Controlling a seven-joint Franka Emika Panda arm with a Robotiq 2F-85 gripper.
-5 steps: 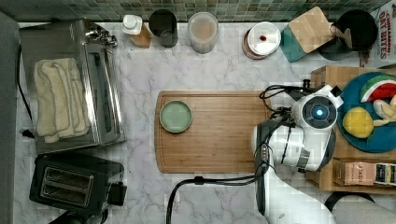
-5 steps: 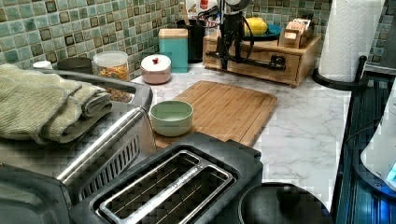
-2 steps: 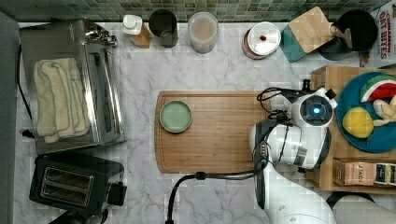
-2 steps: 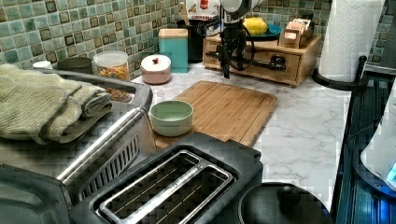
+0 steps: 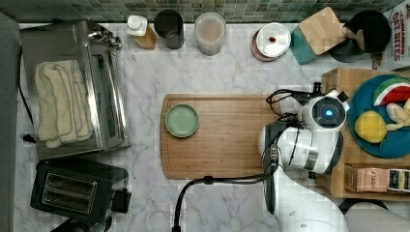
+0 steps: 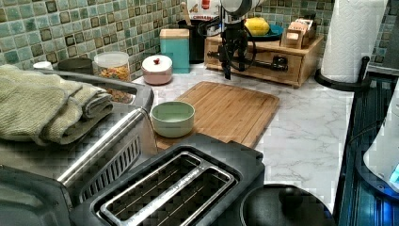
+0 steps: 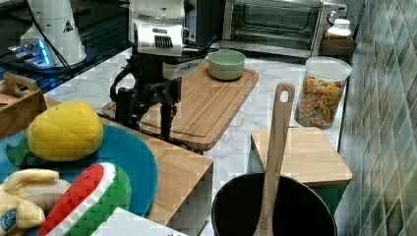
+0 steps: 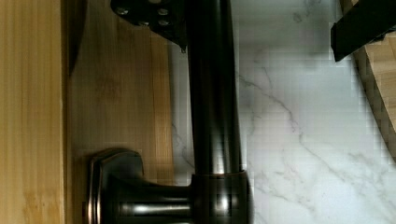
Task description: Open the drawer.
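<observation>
– Drawer (image 6: 263,63), the wide shallow light-wood one: where do you have it?

– I see it in the low wooden box (image 5: 338,79) that stands on the white marble surface (image 5: 217,63), just off the short end of the rectangular bamboo cutting board (image 5: 222,135), with its front turned towards the board. In the left view the front looks about flush with the box, though I cannot tell for sure.

– And the tool?

– The black two-fingered tool (image 7: 146,115) hangs straight down in the strip of marble between the cutting board and the drawer front. On my wrist view the long black metal bar handle (image 8: 212,93) runs between the fingers (image 8: 149,14). One finger lies right against the bar on the drawer side, while the other is well apart from it on the board side, over marble. So the tool is spread wide around the handle and clamps nothing.

– Anything on the board itself?

– A small round pale-green bowl (image 5: 182,120) sits upright on it, at the end away from the drawer, well apart from the tool.
</observation>
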